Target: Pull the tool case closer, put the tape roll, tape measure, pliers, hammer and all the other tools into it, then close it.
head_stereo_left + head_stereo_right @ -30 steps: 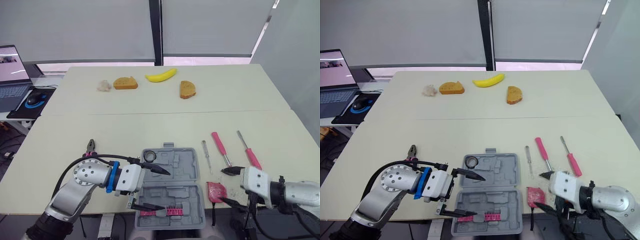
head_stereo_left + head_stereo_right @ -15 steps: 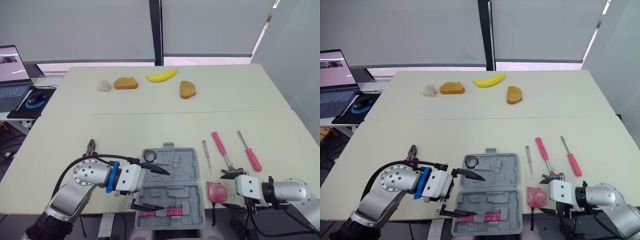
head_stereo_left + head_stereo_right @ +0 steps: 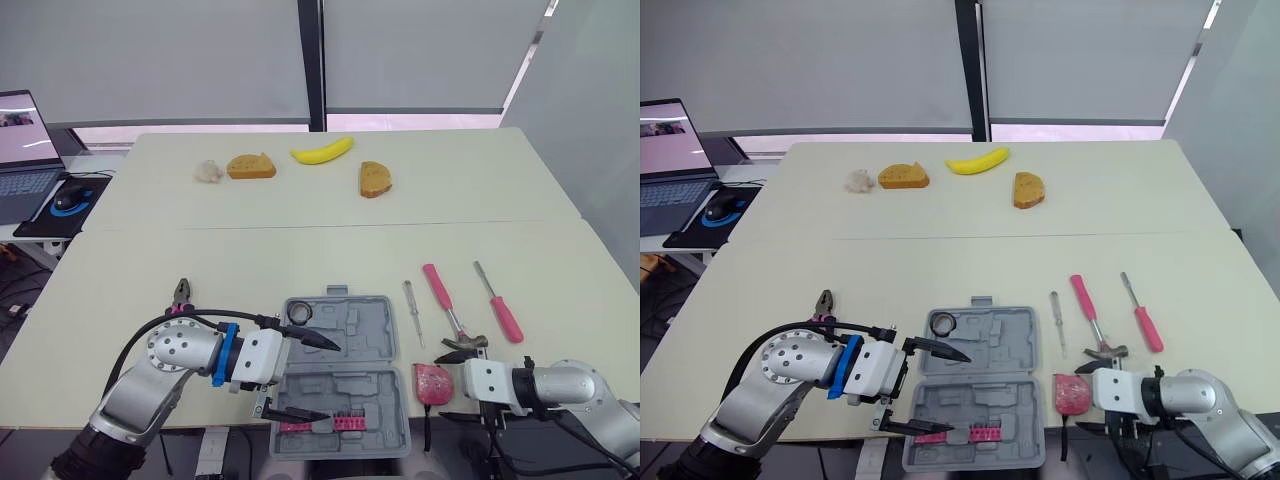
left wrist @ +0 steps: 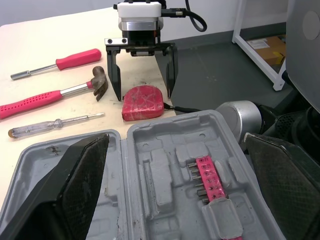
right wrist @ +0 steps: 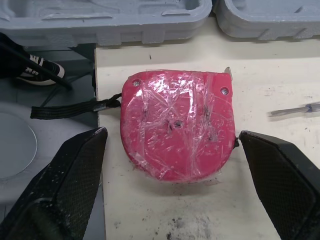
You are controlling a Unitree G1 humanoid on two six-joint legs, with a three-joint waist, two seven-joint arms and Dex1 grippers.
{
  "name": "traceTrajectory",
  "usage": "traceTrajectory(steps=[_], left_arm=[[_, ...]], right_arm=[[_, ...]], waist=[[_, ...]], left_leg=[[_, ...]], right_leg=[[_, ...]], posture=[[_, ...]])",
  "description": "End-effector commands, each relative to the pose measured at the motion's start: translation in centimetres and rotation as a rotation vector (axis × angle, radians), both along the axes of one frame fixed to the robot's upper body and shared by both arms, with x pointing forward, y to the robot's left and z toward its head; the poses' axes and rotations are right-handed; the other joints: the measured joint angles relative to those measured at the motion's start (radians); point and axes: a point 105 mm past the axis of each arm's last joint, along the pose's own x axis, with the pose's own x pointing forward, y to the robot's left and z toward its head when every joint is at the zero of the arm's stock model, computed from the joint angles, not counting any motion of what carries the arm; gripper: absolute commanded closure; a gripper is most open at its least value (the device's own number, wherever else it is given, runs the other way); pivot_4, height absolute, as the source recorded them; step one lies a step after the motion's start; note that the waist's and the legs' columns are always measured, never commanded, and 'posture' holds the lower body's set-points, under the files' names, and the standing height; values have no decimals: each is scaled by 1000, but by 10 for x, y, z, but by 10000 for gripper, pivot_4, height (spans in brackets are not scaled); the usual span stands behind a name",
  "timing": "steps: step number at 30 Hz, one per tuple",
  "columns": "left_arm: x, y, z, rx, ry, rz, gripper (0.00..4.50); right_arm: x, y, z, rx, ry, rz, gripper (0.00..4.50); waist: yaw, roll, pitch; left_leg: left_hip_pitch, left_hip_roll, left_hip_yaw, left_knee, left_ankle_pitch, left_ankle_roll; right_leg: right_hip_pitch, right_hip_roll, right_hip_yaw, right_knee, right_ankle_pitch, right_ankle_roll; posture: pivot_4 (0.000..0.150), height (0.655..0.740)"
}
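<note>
Counter: pale cream counter (image 3: 300,250), with roller blinds closing off the windows behind it.
Tape measure: the pink tape measure (image 5: 177,130) lies at the near edge, just right of the case, with its black strap hanging over the edge.
Right pincer: the right pincer (image 4: 143,95) has its fingers spread wide, one on each side of the tape measure and apart from it.
Left pincer: the left pincer (image 3: 333,383) is also spread wide, above the case and gripping nothing.
Tool case: the grey tool case (image 3: 350,385) lies open and flat at the near edge, with a pink bit strip (image 3: 320,424) in the nearer half.
Tape roll: a small dark ring (image 3: 299,313), probably the tape roll, sits in the farther half.
Hammer: the pink-handled hammer (image 3: 440,290) lies right of the case, between a clear-handled screwdriver (image 3: 411,310) and a pink screwdriver (image 3: 497,303).
Pliers: the pliers (image 3: 181,295) lie left of the case.
Far side: a banana (image 3: 322,151) and two bread slices (image 3: 250,166).
</note>
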Motion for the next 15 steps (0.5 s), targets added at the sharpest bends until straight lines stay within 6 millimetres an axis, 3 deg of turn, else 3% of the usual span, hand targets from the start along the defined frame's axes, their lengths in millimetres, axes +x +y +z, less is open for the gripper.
traceTrajectory(steps=[1, 15], left_arm=[[-5, -5, 5, 2, -22, -33, 0], [-4, -5, 4, 5, -20, -32, 0]], right_arm=[[3, 4, 5, 3, -26, 32, 133], [5, 8, 0, 55, -44, 67, 133]], waist=[[0, 0, 0], [0, 0, 0]], left_leg=[[0, 0, 0, 0, 0, 0], [1, 0, 0, 0, 0, 0]], right_leg=[[0, 0, 0, 0, 0, 0], [0, 0, 0, 0, 0, 0]], posture=[[1500, 7400], [1500, 7400]])
